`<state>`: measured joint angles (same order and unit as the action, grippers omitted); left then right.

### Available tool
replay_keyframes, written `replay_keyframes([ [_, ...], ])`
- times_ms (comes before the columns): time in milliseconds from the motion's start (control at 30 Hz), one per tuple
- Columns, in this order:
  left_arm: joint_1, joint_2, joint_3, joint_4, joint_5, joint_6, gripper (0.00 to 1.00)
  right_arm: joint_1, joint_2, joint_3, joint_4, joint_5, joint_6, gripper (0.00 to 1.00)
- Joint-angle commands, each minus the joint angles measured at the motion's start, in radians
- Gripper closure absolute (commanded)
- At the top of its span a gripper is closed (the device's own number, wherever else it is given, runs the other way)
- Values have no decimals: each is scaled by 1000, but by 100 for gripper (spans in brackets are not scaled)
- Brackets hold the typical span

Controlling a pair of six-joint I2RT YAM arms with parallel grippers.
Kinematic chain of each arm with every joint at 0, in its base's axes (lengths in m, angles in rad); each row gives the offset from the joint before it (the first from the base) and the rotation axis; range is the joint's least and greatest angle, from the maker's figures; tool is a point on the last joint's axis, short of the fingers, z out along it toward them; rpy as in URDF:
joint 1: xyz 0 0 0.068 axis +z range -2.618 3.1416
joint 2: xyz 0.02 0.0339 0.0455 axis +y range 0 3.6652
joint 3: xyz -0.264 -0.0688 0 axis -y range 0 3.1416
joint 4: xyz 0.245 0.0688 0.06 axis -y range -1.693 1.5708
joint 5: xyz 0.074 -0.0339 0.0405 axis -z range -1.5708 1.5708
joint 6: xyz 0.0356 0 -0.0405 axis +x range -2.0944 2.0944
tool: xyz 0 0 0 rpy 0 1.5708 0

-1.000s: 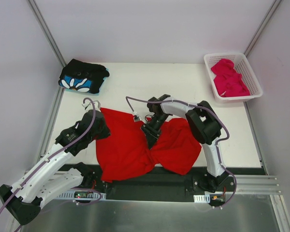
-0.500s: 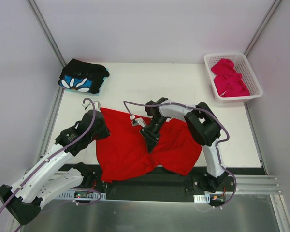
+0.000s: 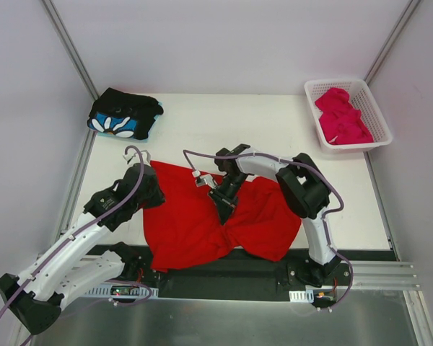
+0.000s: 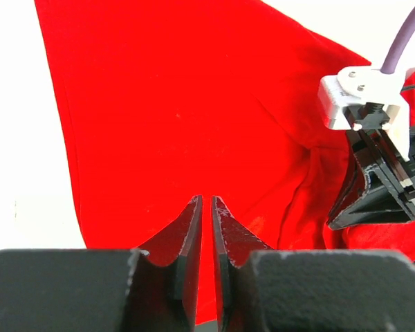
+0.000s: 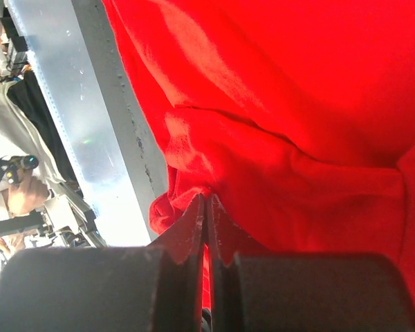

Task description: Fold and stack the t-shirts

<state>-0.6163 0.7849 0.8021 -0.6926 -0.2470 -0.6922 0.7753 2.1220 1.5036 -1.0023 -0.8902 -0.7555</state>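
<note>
The red t-shirt [image 3: 187, 216] lies crumpled and partly spread at the table's near middle. My right gripper [image 3: 224, 210] points down into its bunched centre. In the right wrist view that gripper [image 5: 206, 197] is shut on a pinched fold of the red t-shirt [image 5: 297, 104]. My left gripper [image 3: 150, 193] sits at the shirt's left edge. Its jaws [image 4: 207, 200] stand a narrow slit apart over the flat red t-shirt [image 4: 194, 104], with nothing between them. The folded black flower-print t-shirt [image 3: 124, 114] lies at the far left. The magenta-pink t-shirt [image 3: 340, 115] is heaped in the basket.
The white lattice basket [image 3: 379, 115] stands at the far right corner. A black rail [image 3: 224, 270] runs along the table's near edge, and the shirt's hem hangs over it. Grey walls close in both sides.
My right gripper has shifted slightly and shut on a fold of the red t-shirt. My left gripper's jaws have parted a little.
</note>
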Motion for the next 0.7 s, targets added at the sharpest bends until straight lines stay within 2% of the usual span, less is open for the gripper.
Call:
replay_keyframes([
  [0, 35, 30, 54, -18, -29, 14, 89, -24, -131, 15, 19, 71, 73, 99],
  [133, 208, 105, 78, -2, 78, 78, 88, -45, -264, 17, 28, 178, 139, 99],
  [167, 275, 134, 81, 25, 98, 97, 87, -51, -314, 15, 30, 219, 149, 99],
  [267, 363, 212, 106, 85, 142, 178, 87, -59, -416, 10, 18, 272, 182, 99],
  [300, 424, 235, 117, 132, 162, 209, 87, -57, -439, 4, 11, 275, 188, 99],
  [400, 559, 364, 153, 220, 286, 227, 89, -57, -528, -14, 8, 306, 219, 99],
  [667, 638, 742, 364, 295, 370, 198, 91, -53, -642, -63, -4, 315, 240, 99],
])
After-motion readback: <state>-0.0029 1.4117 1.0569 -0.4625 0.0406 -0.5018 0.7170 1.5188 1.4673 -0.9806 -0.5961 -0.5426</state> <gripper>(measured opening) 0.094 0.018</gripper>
